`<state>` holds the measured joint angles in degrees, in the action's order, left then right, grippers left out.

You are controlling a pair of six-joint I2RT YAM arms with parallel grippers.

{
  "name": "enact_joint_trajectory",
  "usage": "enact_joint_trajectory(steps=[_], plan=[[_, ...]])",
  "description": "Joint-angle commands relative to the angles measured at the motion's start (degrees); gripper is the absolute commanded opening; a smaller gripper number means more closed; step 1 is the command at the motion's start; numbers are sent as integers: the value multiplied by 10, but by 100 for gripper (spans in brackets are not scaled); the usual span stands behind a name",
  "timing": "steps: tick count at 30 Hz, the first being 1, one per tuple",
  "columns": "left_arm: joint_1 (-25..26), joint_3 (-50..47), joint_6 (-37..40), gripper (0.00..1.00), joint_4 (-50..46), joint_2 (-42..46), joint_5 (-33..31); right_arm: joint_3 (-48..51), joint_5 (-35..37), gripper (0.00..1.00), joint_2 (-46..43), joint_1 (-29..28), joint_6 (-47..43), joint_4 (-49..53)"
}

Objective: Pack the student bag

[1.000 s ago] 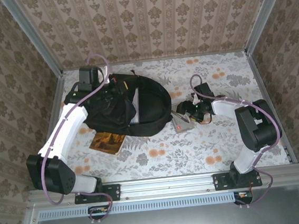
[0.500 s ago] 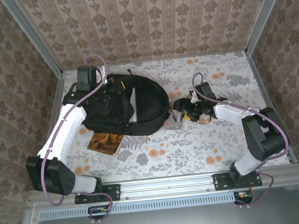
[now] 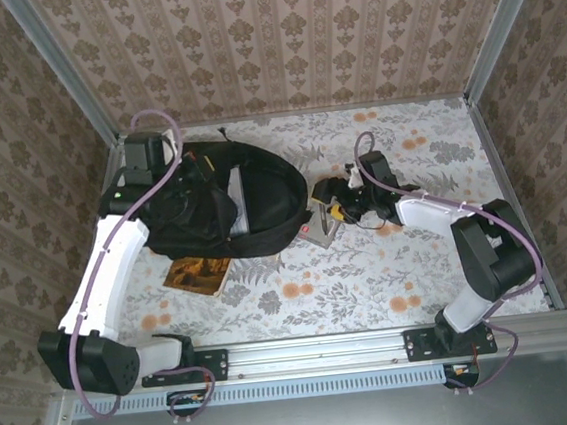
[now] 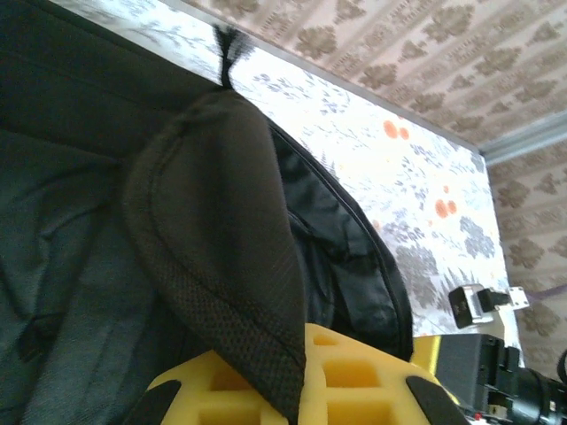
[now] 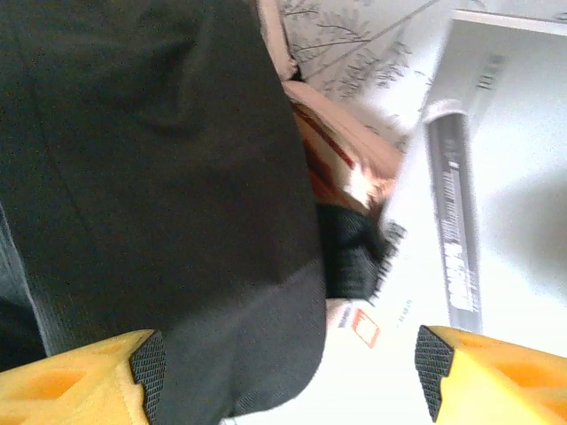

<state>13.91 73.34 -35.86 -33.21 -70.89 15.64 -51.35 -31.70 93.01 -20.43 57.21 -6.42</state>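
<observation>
Student bag flap between left pincer fingers

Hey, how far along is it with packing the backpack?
Done: the student bag lies open, its flap pinched by the shut left claw. In hand: the right claw, jaws wide, is at a white book by the bag's mouth, not yet inside. Left: the brown book on the table at the bag's near edge.
</observation>
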Motion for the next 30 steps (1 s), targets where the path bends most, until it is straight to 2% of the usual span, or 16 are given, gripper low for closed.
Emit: enact_joint_trajectory(steps=[1,3,6,9,12,17,18,22,25,26,29,30], plan=[[-23,-7,-11,0,2,37,-49,-39,-2,76,33,-7,11,-17],[-30,-10,-13,0,2,44,-57,-58,5,76,44,-7,3,-2],[-32,-7,-6,0,-4,42,-65,-85,82,76,25,-7,-60,116],[-28,0,1,0,0,23,-34,-81,159,78,-7,-1,-97,209],[-13,5,8,0,7,-1,-9,-57,216,80,-30,7,-127,260],[32,37,36,0,-14,-48,2,-56,228,82,-7,29,-181,307],[38,43,40,4,-23,-57,-1,-57,231,82,-1,34,-186,313],[66,54,53,43,-54,-73,-31,-58,228,82,9,49,-194,313],[118,84,72,54,-84,-101,-53,-67,211,83,16,60,-197,305],[149,96,77,58,-89,-112,-55,-69,204,83,20,62,-198,301],[205,139,86,62,-104,-158,-59,-71,173,83,28,69,-181,281],[220,147,84,67,-97,-174,-56,-65,158,83,28,72,-169,267]])
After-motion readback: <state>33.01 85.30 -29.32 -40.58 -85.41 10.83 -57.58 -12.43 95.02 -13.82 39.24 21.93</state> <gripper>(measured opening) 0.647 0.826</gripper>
